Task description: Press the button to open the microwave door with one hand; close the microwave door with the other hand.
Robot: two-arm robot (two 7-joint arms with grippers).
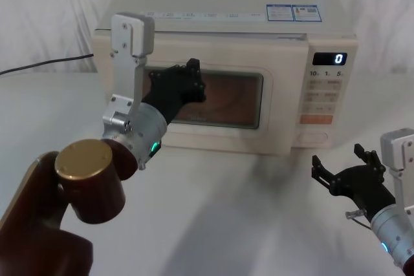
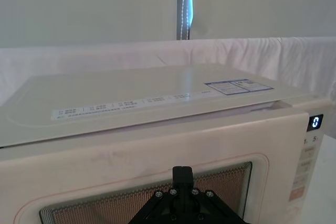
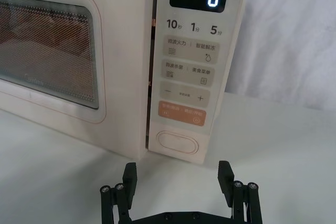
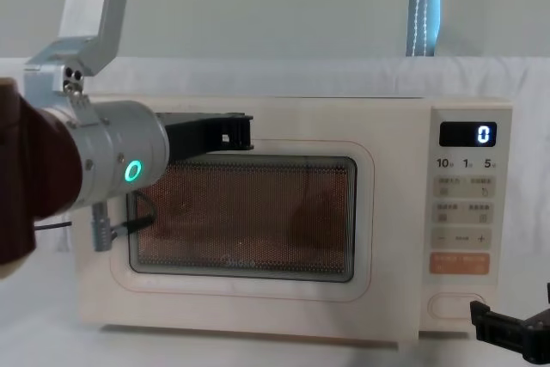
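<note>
Microwave door stands slightly ajar from cabinet front, window facing robot. Left gripper raised against upper left of door, tips at window frame; fingers together. Right gripper low on table near panel, fingers spread, apart from button at panel bottom below orange key.

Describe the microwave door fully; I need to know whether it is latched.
The microwave door is a cream panel, plastic-looking, with a rounded dark mesh window in a grey frame. It stands slightly ajar, and a thin dark gap shows beside the control panel, so it is not latched. The left gripper is at its upper window edge.
</note>
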